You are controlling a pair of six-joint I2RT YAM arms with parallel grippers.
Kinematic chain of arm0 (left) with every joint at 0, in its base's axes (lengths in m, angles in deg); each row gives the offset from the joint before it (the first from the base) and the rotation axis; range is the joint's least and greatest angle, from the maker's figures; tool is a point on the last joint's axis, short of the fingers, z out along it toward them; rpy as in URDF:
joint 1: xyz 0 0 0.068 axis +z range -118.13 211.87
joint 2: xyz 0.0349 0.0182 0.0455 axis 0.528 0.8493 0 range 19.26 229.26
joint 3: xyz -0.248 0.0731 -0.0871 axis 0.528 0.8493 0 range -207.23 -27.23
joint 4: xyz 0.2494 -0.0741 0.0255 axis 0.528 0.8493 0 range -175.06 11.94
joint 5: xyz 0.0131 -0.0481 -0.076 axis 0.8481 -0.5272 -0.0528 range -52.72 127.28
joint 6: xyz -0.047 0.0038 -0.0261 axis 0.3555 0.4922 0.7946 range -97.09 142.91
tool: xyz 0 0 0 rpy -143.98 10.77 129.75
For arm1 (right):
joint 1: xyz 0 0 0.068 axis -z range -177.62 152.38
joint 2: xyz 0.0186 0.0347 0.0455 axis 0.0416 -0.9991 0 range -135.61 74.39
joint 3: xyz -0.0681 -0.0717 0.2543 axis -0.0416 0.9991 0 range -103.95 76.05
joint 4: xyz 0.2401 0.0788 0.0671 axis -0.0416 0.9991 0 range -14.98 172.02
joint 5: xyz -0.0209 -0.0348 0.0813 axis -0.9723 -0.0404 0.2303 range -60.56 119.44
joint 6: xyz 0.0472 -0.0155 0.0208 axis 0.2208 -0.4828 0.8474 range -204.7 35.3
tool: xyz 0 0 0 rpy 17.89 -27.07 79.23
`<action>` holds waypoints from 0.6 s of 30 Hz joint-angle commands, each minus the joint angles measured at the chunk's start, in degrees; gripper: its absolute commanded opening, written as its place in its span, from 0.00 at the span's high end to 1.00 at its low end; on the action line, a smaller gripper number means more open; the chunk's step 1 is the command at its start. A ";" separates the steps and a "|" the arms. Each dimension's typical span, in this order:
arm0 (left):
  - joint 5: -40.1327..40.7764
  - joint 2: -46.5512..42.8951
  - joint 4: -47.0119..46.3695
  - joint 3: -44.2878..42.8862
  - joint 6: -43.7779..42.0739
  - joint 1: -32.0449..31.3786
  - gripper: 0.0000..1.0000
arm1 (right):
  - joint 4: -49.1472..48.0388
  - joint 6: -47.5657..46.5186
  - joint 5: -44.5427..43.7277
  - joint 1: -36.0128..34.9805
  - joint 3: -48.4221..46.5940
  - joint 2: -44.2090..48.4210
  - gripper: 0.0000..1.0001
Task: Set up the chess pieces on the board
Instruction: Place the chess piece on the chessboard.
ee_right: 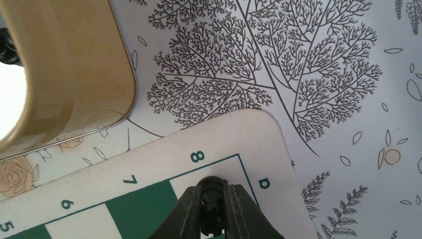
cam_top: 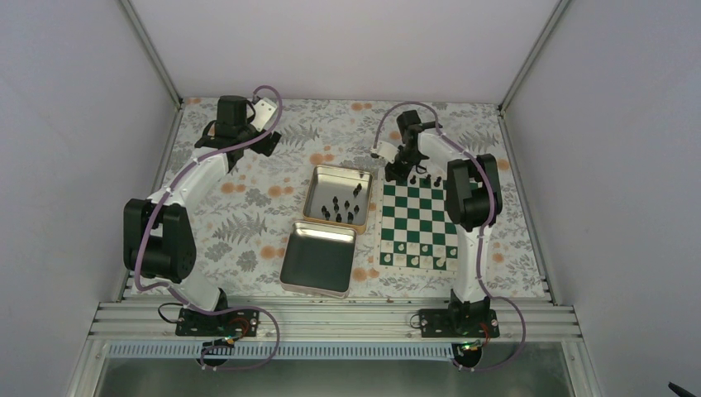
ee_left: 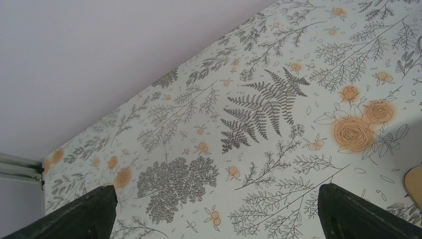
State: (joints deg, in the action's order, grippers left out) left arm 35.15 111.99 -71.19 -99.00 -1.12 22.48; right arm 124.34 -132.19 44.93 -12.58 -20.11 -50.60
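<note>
Black piece (ee_right: 210, 209) first: held it pinched in the right gripper (ee_right: 211, 191), fingers drawn narrow around it, low over the board (ee_right: 149, 164). Hung above the board's corner square nearest the counter's far edge, on the side facing the tin (ee_right: 64, 74), next to the printed 8. Could not tell contact with the square from any view.

Saw a few black pieces (cam_top: 431, 179) standing along that same far row, white ones (cam_top: 417, 248) on the rows toward the counter's near edge, and about 10 more black figures waiting in the tin, mid-counter and just beside the board. Judged the step as seating this 1 piece on the corner square, with most of black's side yet to place.

Called for a slow, straight descent, keeping the piece upright and centred in the square, clear of the pale border. Better to part the fingers only slightly, and only with the base flat on the square, then rise straight up to avoid dragging or tipping so small a figure. Needed care, too, not to swing toward the neighbours along the far row on leaving.

Found the left gripper (ee_left: 214, 219) spread wide and empty over the cloth (ee_left: 259, 114) near the counter's far-left corner, well apart from board and tin.
</note>
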 commanded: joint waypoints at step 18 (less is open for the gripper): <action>-0.40 0.96 -0.58 -0.39 -0.73 0.15 0.00 | 1.89 -0.69 0.02 -0.85 -2.93 2.38 0.76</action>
State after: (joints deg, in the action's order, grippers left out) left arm 35.12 112.53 -71.19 -99.00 -1.12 22.48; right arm 124.74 -132.56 44.16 -12.60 -20.31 -50.60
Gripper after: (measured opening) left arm 0.999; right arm 0.237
